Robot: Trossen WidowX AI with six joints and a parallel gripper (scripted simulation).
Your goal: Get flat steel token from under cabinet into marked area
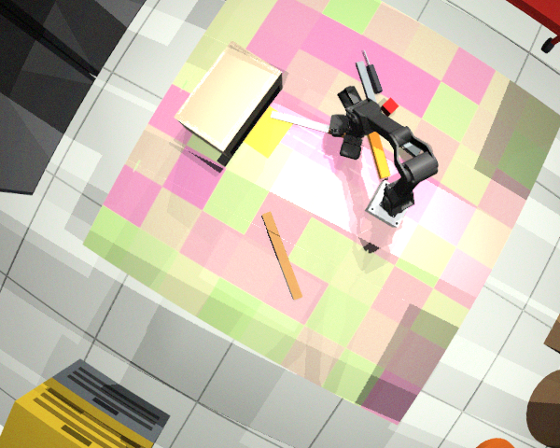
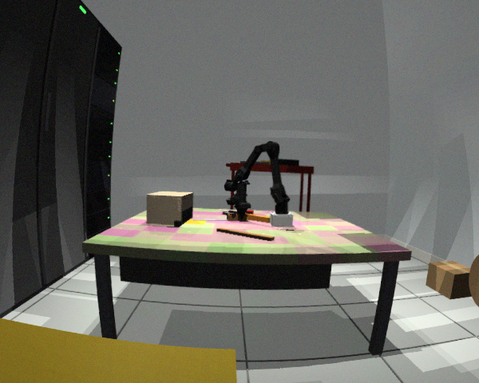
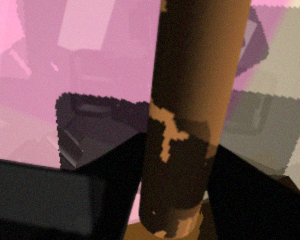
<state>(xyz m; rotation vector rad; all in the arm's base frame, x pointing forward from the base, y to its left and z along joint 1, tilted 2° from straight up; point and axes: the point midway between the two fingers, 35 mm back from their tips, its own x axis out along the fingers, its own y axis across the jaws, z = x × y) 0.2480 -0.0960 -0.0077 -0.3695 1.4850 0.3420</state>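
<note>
The pale cabinet (image 1: pixel 230 98) (image 2: pixel 169 207) stands at the table's left, its dark front facing the arm. The yellow marked area (image 1: pixel 268 137) (image 2: pixel 197 223) lies before it. The token is not visible; the vent slots cannot be made out. My gripper (image 1: pixel 345 136) (image 2: pixel 242 217) (image 3: pixel 175 144) is low over the table, shut on the brown rounded handle (image 3: pixel 197 70) of a tool. The tool's long, pale flat blade (image 1: pixel 300 121) reaches toward the cabinet, its tip over the marked area's back right corner. The arm hides the handle in the top view.
An orange bar (image 1: pixel 379 156) lies between gripper and arm base. A red block (image 1: pixel 390 105), a grey bar (image 1: pixel 363 77) and a dark-handled thin tool (image 1: pixel 374 78) lie beyond the arm. A long brown stick (image 1: pixel 283 258) (image 2: pixel 246 234) lies nearer the table's front edge.
</note>
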